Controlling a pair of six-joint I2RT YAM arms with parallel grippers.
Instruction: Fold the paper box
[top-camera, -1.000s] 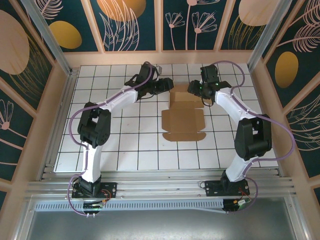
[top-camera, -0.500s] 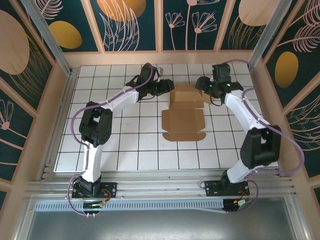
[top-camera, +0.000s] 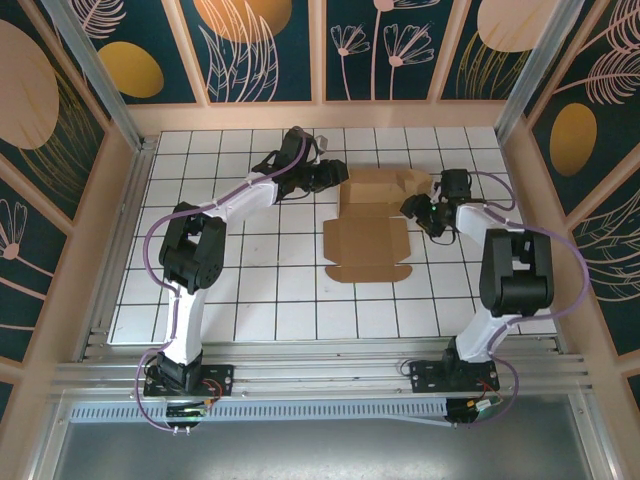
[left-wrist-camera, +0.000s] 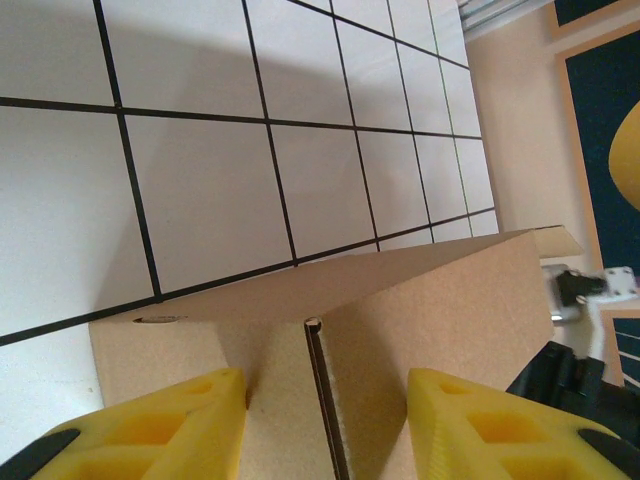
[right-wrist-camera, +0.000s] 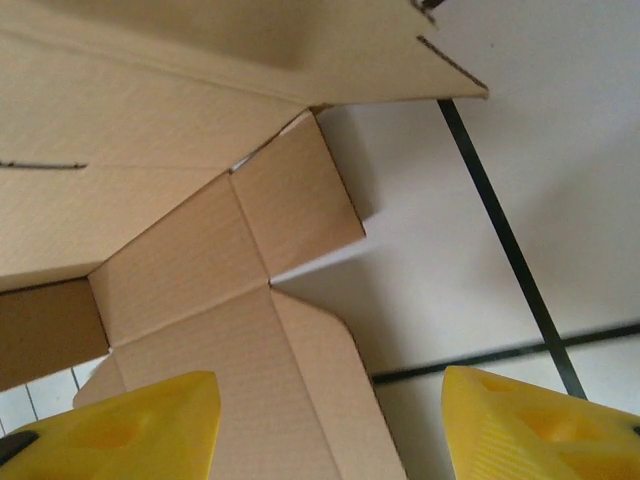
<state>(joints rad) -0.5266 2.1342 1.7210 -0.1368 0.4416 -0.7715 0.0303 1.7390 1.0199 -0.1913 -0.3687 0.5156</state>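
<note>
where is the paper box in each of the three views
Top external: paper box mid-table, between the arms.
Left wrist: paper box across the lower half.
Right wrist: paper box upper left and centre.
Shared landmark: the white table and its black grid lines.

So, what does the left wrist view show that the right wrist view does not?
Left wrist: a raised panel of the paper box between the fingers of the partly open left end effector, many tiles of the gridded table, and the peach side wall. Right wrist: the box's creased corner flaps seen close, ahead of the open right end effector, with one grid crossing. Both: brown cardboard, the white table, and yellow fingertips standing apart.
</note>
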